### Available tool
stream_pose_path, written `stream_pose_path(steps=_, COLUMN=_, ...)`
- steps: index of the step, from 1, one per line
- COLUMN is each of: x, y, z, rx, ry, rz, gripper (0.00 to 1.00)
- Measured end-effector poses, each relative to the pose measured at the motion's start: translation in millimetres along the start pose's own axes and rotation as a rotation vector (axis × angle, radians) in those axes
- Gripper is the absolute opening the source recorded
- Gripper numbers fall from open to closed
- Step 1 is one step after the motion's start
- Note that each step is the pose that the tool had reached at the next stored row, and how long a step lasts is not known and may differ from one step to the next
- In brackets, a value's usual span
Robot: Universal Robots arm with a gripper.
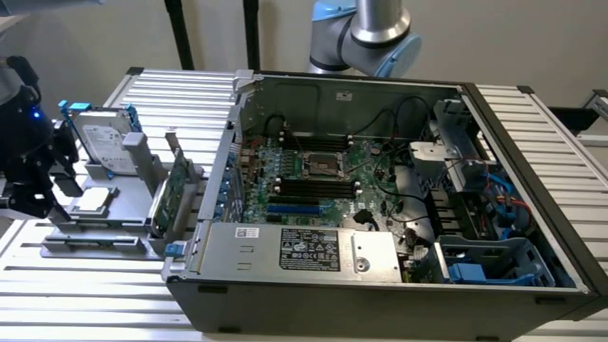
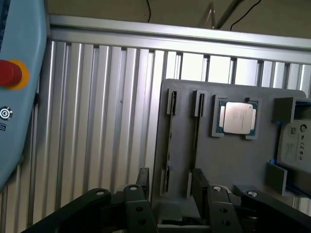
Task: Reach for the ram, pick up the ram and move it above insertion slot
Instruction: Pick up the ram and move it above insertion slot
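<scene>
The ram (image 2: 168, 145) stands edge-on as a thin strip between the clips of a grey holder (image 2: 228, 160). My gripper (image 2: 171, 177) hangs just over it, open, with one black finger (image 2: 143, 177) on each side of the strip and not touching it. In the exterior view my gripper (image 1: 48, 196) is over the holder (image 1: 95, 231) at that view's left, beside the open computer case (image 1: 380, 285). The black memory slots (image 1: 314, 187) lie on the motherboard inside the case.
The holder also carries a silver hard drive (image 1: 100, 139), a green expansion card (image 1: 171, 192) and a processor chip (image 2: 238, 118). A light-blue pendant with a red button (image 2: 9, 73) lies on the ribbed aluminium table (image 2: 107, 121). The arm's base (image 1: 371, 32) stands behind the case.
</scene>
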State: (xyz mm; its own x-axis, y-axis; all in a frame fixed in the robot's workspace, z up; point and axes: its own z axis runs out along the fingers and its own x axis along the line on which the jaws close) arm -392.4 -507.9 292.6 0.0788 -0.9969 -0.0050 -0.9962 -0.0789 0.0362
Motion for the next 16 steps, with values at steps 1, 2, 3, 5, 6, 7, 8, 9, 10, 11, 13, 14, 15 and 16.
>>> stream_pose_path(steps=1, x=0.0, y=0.1, z=1.8, rx=0.0, ry=-0.0001, rz=0.002, gripper=0.48)
stream_pose_path(steps=2, x=0.0, y=0.2, z=3.6, rx=0.0, ry=-0.0001, rz=0.004, gripper=0.48)
stream_pose_path(steps=3, x=0.0, y=0.4, z=5.4, rx=-0.0001, ry=-0.0002, rz=0.006, gripper=0.48)
stream_pose_path(steps=5, x=0.0, y=0.6, z=9.0, rx=-0.0001, ry=-0.0003, rz=0.01, gripper=0.48)
stream_pose_path(steps=6, x=0.0, y=0.5, z=10.9, rx=0.0, ry=-0.0003, rz=0.011, gripper=0.48)
stream_pose_path(steps=7, x=0.0, y=0.5, z=12.7, rx=0.0001, ry=-0.0004, rz=0.011, gripper=0.48)
stream_pose_path(steps=8, x=0.0, y=0.4, z=14.6, rx=0.0, ry=-0.0004, rz=0.011, gripper=0.48)
stream_pose_path(steps=9, x=0.0, y=0.3, z=16.2, rx=0.0, ry=-0.0004, rz=0.011, gripper=0.48)
stream_pose_path(steps=10, x=0.0, y=0.3, z=18.2, rx=0.0, ry=-0.0004, rz=0.012, gripper=0.48)
stream_pose_path(steps=11, x=0.1, y=0.2, z=20.1, rx=-0.0001, ry=-0.0004, rz=0.011, gripper=0.48)
stream_pose_path(steps=13, x=0.1, y=0.2, z=23.6, rx=-0.0001, ry=-0.0003, rz=0.012, gripper=0.48)
stream_pose_path(steps=14, x=0.1, y=0.1, z=25.4, rx=-0.0001, ry=-0.0003, rz=0.012, gripper=0.48)
stream_pose_path(steps=15, x=0.1, y=0.1, z=27.2, rx=0.0, ry=-0.0004, rz=0.012, gripper=0.48)
stream_pose_path(steps=16, x=0.1, y=0.0, z=29.1, rx=0.0, ry=-0.0004, rz=0.012, gripper=0.48)
